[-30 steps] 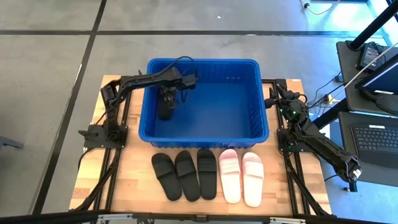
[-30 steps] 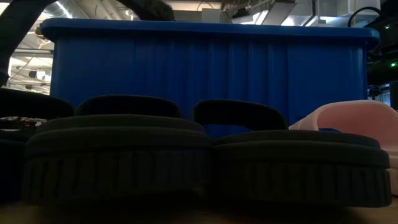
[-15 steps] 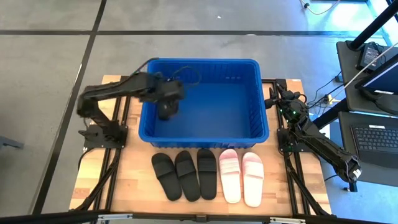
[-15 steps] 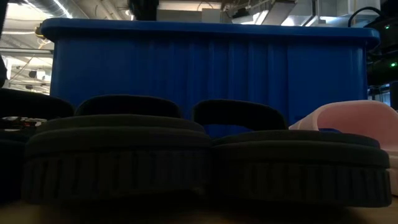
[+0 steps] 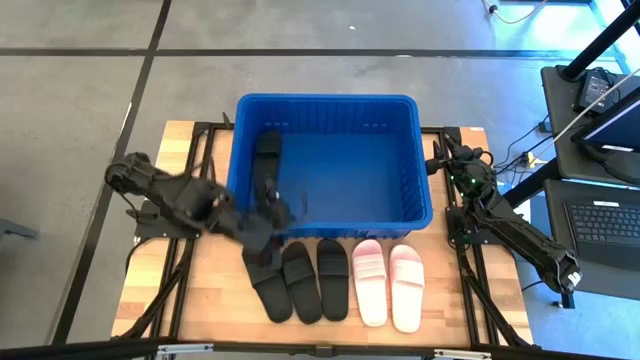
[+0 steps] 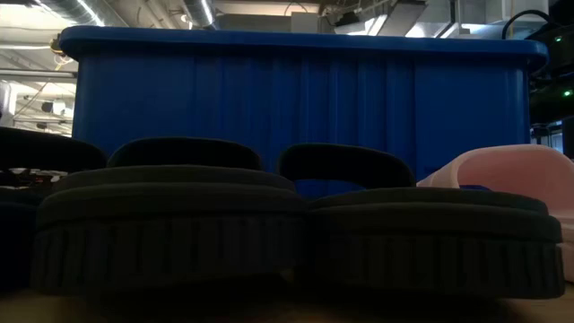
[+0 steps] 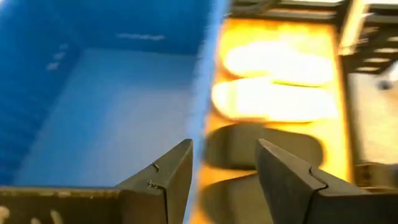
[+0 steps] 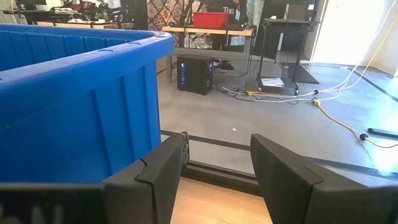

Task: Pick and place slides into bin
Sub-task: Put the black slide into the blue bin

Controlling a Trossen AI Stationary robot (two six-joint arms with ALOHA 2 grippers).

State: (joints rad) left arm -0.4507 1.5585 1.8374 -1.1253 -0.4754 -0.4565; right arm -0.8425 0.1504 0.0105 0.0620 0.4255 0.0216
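The blue bin stands at the table's far middle. One black slide lies flat on the bin's floor along its left wall. Three black slides and two pale pink slides lie in a row, soles down, on the table in front of the bin. My left gripper is open and empty, above the bin's near left corner and the leftmost black slide. My right gripper is open and empty beside the bin's right wall, at the table's right.
The black frame rails run along both sides of the wooden table. In the low view the black slides and a pink slide stand in front of the bin's near wall. Desks with laptops stand at the right.
My left gripper has left the black slide lying in the bin, has risen out of it and has swung fast toward the table's near edge, over the bin's near left corner. The slides on the table have kept still.
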